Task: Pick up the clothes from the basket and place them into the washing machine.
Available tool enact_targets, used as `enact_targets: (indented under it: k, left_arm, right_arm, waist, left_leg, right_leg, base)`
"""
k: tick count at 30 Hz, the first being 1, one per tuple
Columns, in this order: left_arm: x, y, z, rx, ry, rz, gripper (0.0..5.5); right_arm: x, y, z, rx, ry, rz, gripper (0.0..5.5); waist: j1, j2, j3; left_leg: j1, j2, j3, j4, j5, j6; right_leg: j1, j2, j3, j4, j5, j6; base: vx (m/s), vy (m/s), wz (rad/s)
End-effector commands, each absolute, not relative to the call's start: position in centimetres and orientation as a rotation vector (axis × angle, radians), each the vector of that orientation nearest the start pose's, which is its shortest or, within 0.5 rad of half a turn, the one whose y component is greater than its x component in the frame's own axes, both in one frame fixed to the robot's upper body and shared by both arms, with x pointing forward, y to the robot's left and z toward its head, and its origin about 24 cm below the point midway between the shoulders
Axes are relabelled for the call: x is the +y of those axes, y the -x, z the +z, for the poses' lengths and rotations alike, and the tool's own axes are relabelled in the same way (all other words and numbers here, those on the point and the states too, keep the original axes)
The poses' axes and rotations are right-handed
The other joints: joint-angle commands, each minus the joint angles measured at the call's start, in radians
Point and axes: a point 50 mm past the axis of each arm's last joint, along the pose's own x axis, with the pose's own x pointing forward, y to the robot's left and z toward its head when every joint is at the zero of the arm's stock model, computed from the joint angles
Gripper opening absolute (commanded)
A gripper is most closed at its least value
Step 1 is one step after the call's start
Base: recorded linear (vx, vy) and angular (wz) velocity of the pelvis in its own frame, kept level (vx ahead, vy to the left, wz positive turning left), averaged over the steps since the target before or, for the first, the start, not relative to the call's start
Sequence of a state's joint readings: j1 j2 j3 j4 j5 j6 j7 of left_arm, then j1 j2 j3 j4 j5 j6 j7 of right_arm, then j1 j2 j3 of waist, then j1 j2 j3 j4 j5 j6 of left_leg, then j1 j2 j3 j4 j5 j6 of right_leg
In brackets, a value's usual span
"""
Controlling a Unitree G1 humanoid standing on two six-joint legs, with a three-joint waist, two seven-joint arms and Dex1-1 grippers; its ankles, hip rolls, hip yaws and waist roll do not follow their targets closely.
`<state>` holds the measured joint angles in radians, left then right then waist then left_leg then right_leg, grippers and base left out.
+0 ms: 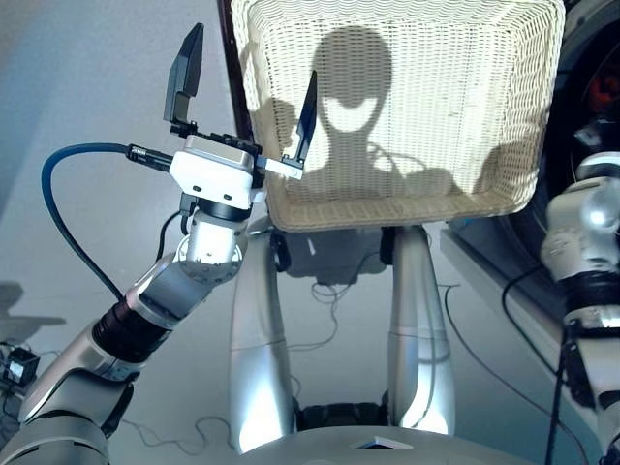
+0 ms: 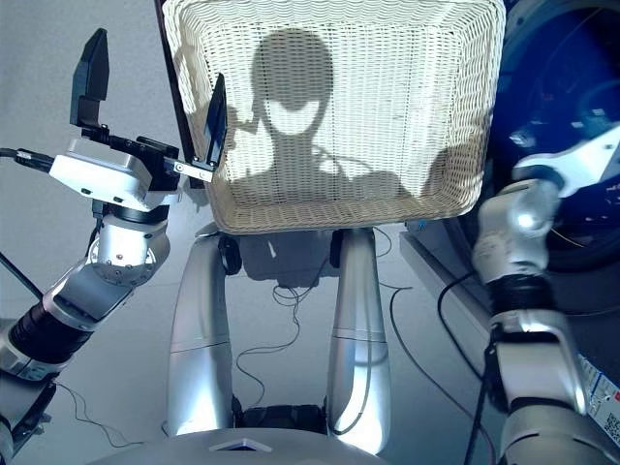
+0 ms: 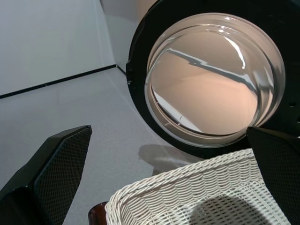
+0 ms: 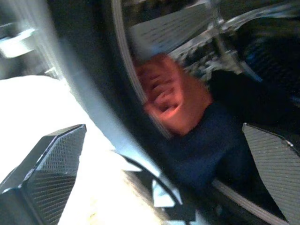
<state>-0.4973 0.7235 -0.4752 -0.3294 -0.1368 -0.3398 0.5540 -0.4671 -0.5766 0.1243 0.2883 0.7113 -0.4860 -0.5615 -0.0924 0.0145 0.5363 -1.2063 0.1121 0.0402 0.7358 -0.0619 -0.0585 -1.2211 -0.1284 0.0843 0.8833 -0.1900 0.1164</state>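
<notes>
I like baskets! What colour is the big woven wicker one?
Cream, the wide woven wicker basket, seen best in the left eye view.

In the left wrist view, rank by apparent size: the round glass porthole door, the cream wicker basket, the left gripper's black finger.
1. Round black-rimmed glass porthole door, largest.
2. and 3. Cream woven wicker basket, only one corner in view, and the open left gripper's black finger: similar; the finger is nearest the camera, so unranked.

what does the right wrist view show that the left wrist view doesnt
Only the right wrist view shows the drum's inside, with the coral-red cloth and navy blue cloth lying in it, seen between the open right gripper.

Only the left wrist view shows the round glass door, the wicker basket rim, and the open left gripper.

Both show part of the washing machine.
</notes>
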Motion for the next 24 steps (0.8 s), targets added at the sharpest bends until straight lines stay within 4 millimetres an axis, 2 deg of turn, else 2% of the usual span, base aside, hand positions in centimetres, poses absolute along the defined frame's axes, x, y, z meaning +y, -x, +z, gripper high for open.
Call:
enact_targets:
  k: [1,2,3,4,5,6,7,11,15,16,17,19,20,21,22,23,24]
  left_arm:
    - [12.2,-23.6,23.7,-1.080,-0.217,-0.190,5.50]
    - [12.2,-23.6,23.6,-1.080,-0.213,-0.187,5.50]
    - [12.3,-23.5,23.3,-1.067,-0.219,-0.191,5.50]
    - [12.4,-23.4,23.2,-1.066,-0.232,-0.194,5.50]
    - [12.4,-23.4,23.2,-1.066,-0.250,-0.199,5.50]
    - [12.5,-23.4,23.5,-1.092,-0.281,-0.200,5.50]
    - [12.5,-23.2,23.5,-1.104,-0.325,-0.208,5.50]
    - [12.6,-23.0,23.1,-1.104,-0.354,-0.216,5.50]
    - [12.6,-23.2,22.2,-1.065,-0.381,-0.245,5.50]
    - [12.6,-23.5,21.8,-1.042,-0.380,-0.250,5.50]
    - [12.5,-24.2,20.7,-0.969,-0.362,-0.267,5.50]
    - [13.1,-25.0,19.0,-0.859,-0.329,-0.259,5.50]
    - [13.1,-25.0,19.0,-0.858,-0.328,-0.259,5.50]
    - [13.7,-26.2,16.1,-0.680,-0.238,-0.226,5.50]
    - [13.7,-26.2,16.0,-0.679,-0.238,-0.226,5.50]
    - [14.7,-27.2,13.4,-0.540,-0.208,-0.190,5.50]
    - [15.0,-27.7,11.8,-0.453,-0.162,-0.183,5.50]
  right_arm:
    - [-24.3,-30.0,18.7,-0.715,-0.222,-0.386,5.50]
    - [-23.3,-29.9,18.5,-0.708,-0.210,-0.334,5.50]
    - [-22.5,-29.6,18.2,-0.696,-0.139,-0.279,5.50]
    - [-21.7,-29.3,18.5,-0.712,-0.022,-0.226,5.50]
    - [-21.2,-29.0,18.8,-0.734,0.023,-0.197,5.50]
    - [-20.7,-28.8,19.7,-0.774,0.100,-0.159,5.50]
    - [-19.9,-28.4,20.1,-0.801,0.173,-0.098,5.50]
    - [-17.4,-27.1,20.8,-0.857,0.252,0.103,5.50]
    - [-15.7,-26.6,19.7,-0.797,0.244,0.280,5.50]
    - [-15.5,-26.8,18.9,-0.757,0.223,0.306,5.50]
    - [-14.9,-27.2,17.1,-0.659,0.178,0.352,5.50]
    - [-15.0,-27.4,14.8,-0.526,0.045,0.379,5.50]
    - [-15.0,-27.4,14.8,-0.525,0.045,0.380,5.50]
    - [-15.0,-27.6,11.0,-0.359,-0.047,0.351,5.50]
    - [-15.0,-27.6,11.0,-0.358,-0.047,0.352,5.50]
    - [-15.6,-27.5,8.1,-0.244,-0.061,0.299,5.50]
    - [-16.2,-27.7,6.3,-0.171,-0.038,0.263,5.50]
  waist:
    - [0.000,-0.037,-0.016]
    - [0.001,-0.037,-0.016]
    - [0.001,-0.039,-0.016]
    - [0.001,-0.040,-0.016]
    - [0.000,-0.041,-0.016]
    - [0.000,-0.042,-0.016]
    - [0.002,-0.041,-0.016]
    - [0.006,-0.044,-0.016]
    - [0.009,-0.045,-0.016]
    - [0.010,-0.044,-0.016]
    - [0.013,-0.041,-0.016]
    - [0.017,-0.039,-0.016]
    - [0.017,-0.040,-0.016]
    - [0.020,-0.041,-0.016]
    - [0.020,-0.041,-0.016]
    - [0.019,-0.048,-0.016]
    - [0.021,-0.049,-0.016]
  left_leg:
    - [0.069,0.006,0.033,-0.008,-0.063,-0.014]
    - [0.069,0.005,0.033,-0.009,-0.061,-0.014]
    - [0.096,0.005,0.028,0.005,-0.094,-0.019]
    - [0.096,0.004,0.027,0.006,-0.094,-0.018]
    - [0.094,0.005,0.027,0.007,-0.093,-0.019]
    - [0.066,0.004,0.031,-0.008,-0.057,-0.013]
    - [0.068,0.004,0.030,-0.008,-0.056,-0.013]
    - [0.078,0.004,0.032,-0.019,-0.049,-0.012]
    - [0.099,0.001,0.031,-0.033,-0.041,-0.014]
    - [0.110,0.001,0.031,-0.039,-0.038,-0.014]
    - [0.152,0.000,0.035,-0.066,-0.032,-0.017]
    - [0.206,-0.003,0.041,-0.102,-0.024,-0.019]
    - [0.209,-0.004,0.042,-0.105,-0.023,-0.019]
    - [0.279,-0.005,0.048,-0.153,-0.012,-0.019]
    - [0.281,-0.005,0.048,-0.155,-0.011,-0.019]
    - [0.361,-0.010,0.050,-0.202,-0.002,-0.019]
    - [0.417,-0.011,0.051,-0.240,0.005,-0.020]
  right_leg:
    - [0.005,0.020,-0.035,-0.074,0.064,-0.014]
    - [0.005,0.020,-0.035,-0.075,0.065,-0.014]
    - [0.032,0.019,-0.035,-0.059,0.032,-0.010]
    - [0.033,0.019,-0.036,-0.058,0.033,-0.010]
    - [0.033,0.019,-0.037,-0.058,0.034,-0.009]
    - [0.006,0.020,-0.036,-0.075,0.069,-0.012]
    - [0.009,0.018,-0.036,-0.076,0.072,-0.011]
    - [0.019,0.016,-0.038,-0.087,0.084,-0.006]
    - [0.040,0.015,-0.038,-0.102,0.091,-0.006]
    - [0.051,0.015,-0.037,-0.108,0.093,-0.005]
    - [0.089,0.012,-0.041,-0.125,0.095,-0.004]
    - [0.143,0.007,-0.047,-0.155,0.098,-0.004]
    - [0.145,0.007,-0.047,-0.157,0.098,-0.004]
    - [0.207,0.004,-0.055,-0.192,0.110,0.000]
    - [0.209,0.004,-0.055,-0.194,0.110,0.000]
    - [0.290,-0.001,-0.068,-0.236,0.122,0.005]
    - [0.344,-0.003,-0.075,-0.271,0.130,0.008]
  base:
    - [0.000,0.000,0.000]
    - [0.078,0.011,-0.021]
    - [0.076,0.013,-0.010]
    - [0.077,0.010,-0.014]
    - [-0.104,0.012,-0.054]
    - [-0.103,0.009,-0.092]
    - [-0.101,0.010,-0.099]
    - [0.000,0.000,0.000]
    - [0.000,0.000,0.000]
    - [0.000,0.000,0.000]
    - [0.000,0.000,0.000]
    - [0.000,0.000,0.000]
    - [0.065,0.024,-0.010]
    - [0.000,0.000,0.000]
    - [0.120,0.018,0.022]
    - [0.126,0.000,0.036]
    - [0.167,-0.002,0.118]
